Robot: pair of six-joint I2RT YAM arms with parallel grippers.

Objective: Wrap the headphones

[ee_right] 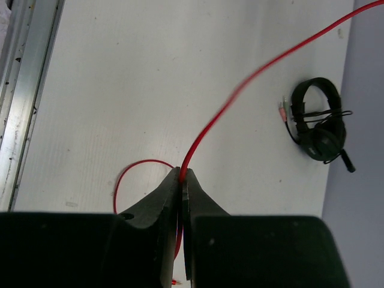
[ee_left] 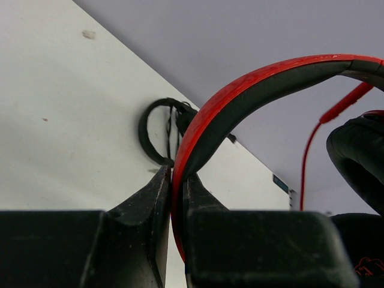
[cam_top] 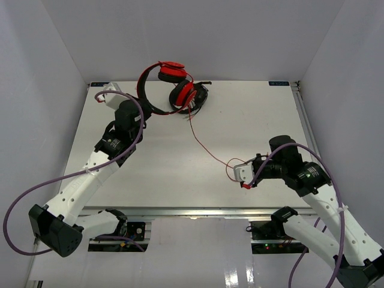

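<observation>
The red headphones point(cam_top: 174, 84) are at the far side of the worktop point(cam_top: 168, 174), a little left of the middle. They are lifted up in front of the far wall point(cam_top: 240, 36). The left pincer point(ee_left: 174, 174) is clamped on the headband point(ee_left: 240, 90): its two fingers press on the band from both sides, with the red outer face and the black inner padding between them. From this grip the headband curves up and to the right, and the two ear cups point(cam_top: 186, 93) hang at its right end, one above the other in the top view.

The thin red cable point(cam_top: 207, 150) leaves the lower ear cup and runs over the worktop toward the near right. There the right pincer point(ee_right: 182, 177) is closed tight on it, with the cable pinched between the fingertips. Behind this pincer the cable makes a small loop that lies on the worktop. The right pincer is well apart from the ear cups, and the cable between them is almost straight.

A pair of black headphones point(ee_right: 321, 129) lies on the worktop near the far wall, just beside the red pair.
</observation>
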